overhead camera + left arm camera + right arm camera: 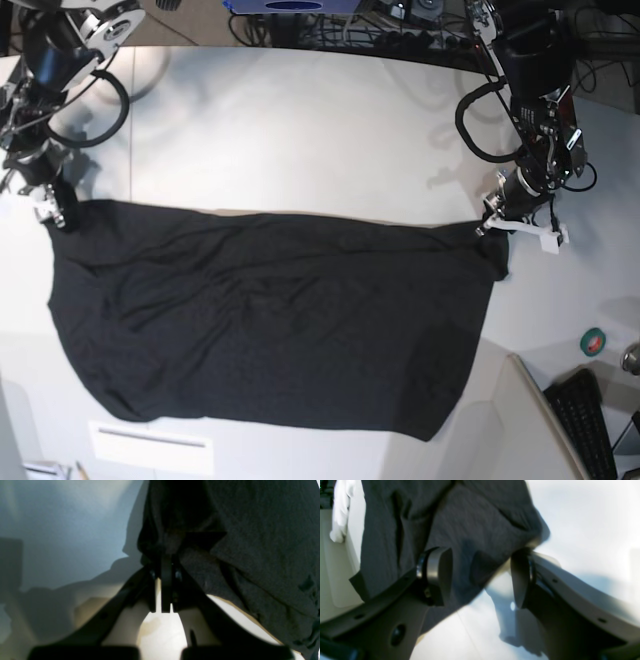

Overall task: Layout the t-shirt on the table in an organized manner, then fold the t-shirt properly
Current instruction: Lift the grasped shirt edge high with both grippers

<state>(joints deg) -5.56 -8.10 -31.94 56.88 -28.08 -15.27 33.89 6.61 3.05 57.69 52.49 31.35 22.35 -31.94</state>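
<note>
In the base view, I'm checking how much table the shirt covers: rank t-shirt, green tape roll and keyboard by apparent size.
1. t-shirt, by far the largest.
2. keyboard, partly cut off by the frame edge.
3. green tape roll, smallest.

The left black two-finger gripper [166, 562] has its jaws pressed together on a fold of the black cotton t-shirt [270, 320]. The right black two-finger gripper [480, 577] holds its jaws wide apart, its arm reaching down near the table's edge.
</note>
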